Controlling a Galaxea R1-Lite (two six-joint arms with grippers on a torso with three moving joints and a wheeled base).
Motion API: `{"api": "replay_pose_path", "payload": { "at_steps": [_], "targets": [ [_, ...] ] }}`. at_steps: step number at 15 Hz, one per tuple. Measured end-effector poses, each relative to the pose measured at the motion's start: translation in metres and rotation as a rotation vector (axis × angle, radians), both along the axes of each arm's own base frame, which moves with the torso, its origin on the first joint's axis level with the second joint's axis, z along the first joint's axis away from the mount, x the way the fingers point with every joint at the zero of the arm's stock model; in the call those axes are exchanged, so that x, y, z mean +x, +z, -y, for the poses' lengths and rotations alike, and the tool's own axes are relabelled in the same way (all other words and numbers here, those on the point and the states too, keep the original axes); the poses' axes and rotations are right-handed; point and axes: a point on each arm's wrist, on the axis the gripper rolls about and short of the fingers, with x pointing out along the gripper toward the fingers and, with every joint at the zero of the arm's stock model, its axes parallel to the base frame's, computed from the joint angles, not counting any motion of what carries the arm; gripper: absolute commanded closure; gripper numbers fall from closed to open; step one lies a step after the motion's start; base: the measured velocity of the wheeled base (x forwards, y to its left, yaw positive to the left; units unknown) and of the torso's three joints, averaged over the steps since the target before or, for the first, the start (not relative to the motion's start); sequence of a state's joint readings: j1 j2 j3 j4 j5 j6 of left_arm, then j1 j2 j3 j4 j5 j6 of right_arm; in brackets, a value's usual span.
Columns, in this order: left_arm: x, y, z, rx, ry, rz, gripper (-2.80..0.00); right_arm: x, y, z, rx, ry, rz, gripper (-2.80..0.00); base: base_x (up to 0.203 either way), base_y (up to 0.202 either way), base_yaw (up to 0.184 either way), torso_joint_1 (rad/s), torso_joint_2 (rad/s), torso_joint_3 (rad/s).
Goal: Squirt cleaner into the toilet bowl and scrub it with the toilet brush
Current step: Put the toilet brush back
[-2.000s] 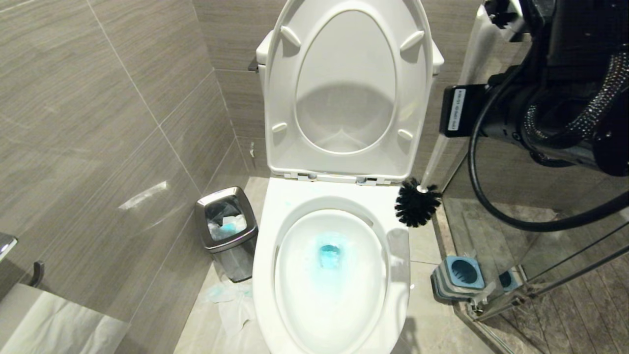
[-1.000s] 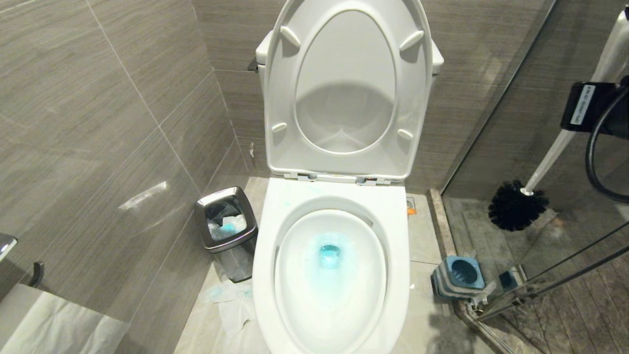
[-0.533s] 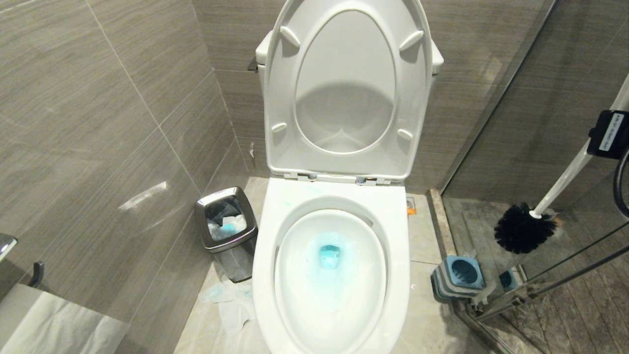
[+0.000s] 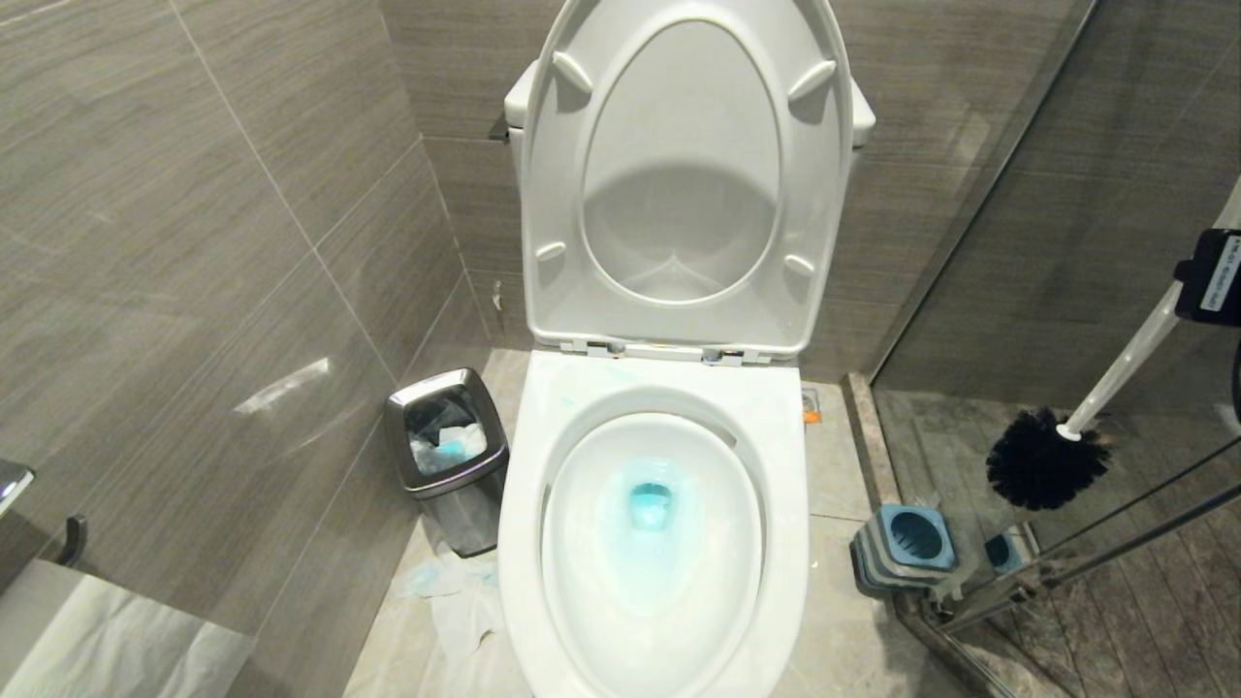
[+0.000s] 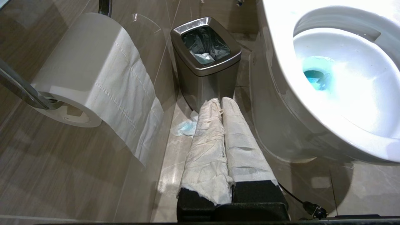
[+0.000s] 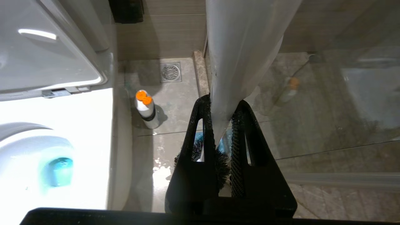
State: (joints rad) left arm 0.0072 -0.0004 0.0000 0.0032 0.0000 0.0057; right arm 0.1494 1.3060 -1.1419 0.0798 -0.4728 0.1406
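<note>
The right pincer (image 6: 222,125) is pinching the white handle of the toilet brush (image 4: 1115,383), its two black fingers (image 6: 197,131) pressed against either side of the shaft. It is gripping high on the handle, which is letting the black bristle head (image 4: 1047,460) hang low on a slant while the arm is staying clear of the wet end. In the head view the bristles are hovering at the right of the scene, in front of the glass shower panel (image 4: 1115,543), above and a little to the right of the blue-topped brush holder (image 4: 906,545) standing on the floor. That placing suggests the brush is being lined up for parking in the holder — the head is not yet over the opening.

Left of the holder, the toilet bowl (image 4: 785,543) is standing with seat and lid raised, and the cleaner (image 4: 650,504) is showing as a turquoise pool at the drain with pale blue smears on the ceramic around it. A small orange-capped bottle (image 6: 145,107) is standing on the floor just beside the toilet's right flank.

The left pincer (image 5: 220,106) — its fingers wrapped in white paper and pressed together, gripping nothing — is hanging low at the near left, pointing toward the steel bin (image 5: 204,59), with a toilet roll (image 5: 93,72) on the wall beside it.
</note>
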Motion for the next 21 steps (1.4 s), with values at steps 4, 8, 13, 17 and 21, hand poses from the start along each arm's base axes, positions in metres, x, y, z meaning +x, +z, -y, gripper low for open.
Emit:
{"api": "replay_pose_path", "payload": {
  "at_steps": [4,8,13,17,21],
  "targets": [
    [0.0,0.0,0.0,0.001,0.0,0.0,0.0,0.001,-0.002,0.01,-0.009,-0.043,-0.008,0.0,0.0,0.0,0.0,0.0,0.0,0.0],
    [0.0,0.0,0.0,0.012,-0.004,0.0,0.0,0.002,-0.007,0.019,-0.005,-0.073,-0.029,0.0,0.0,0.0,0.0,0.0,0.0,0.0],
    [0.0,0.0,0.0,0.014,-0.005,0.001,0.0,0.024,-0.03,0.028,0.001,-0.082,-0.006,0.0,0.0,0.0,0.0,0.0,0.0,0.0],
    [0.0,0.0,0.0,0.014,-0.005,0.002,0.0,0.056,-0.071,0.033,-0.022,-0.021,0.043,0.0,0.0,0.0,0.0,0.0,0.0,0.0],
    [0.0,0.0,0.0,0.014,-0.004,0.001,0.0,0.082,-0.104,0.035,-0.021,0.001,0.075,0.0,0.0,0.0,0.0,0.0,0.0,0.0]
  ]
}}
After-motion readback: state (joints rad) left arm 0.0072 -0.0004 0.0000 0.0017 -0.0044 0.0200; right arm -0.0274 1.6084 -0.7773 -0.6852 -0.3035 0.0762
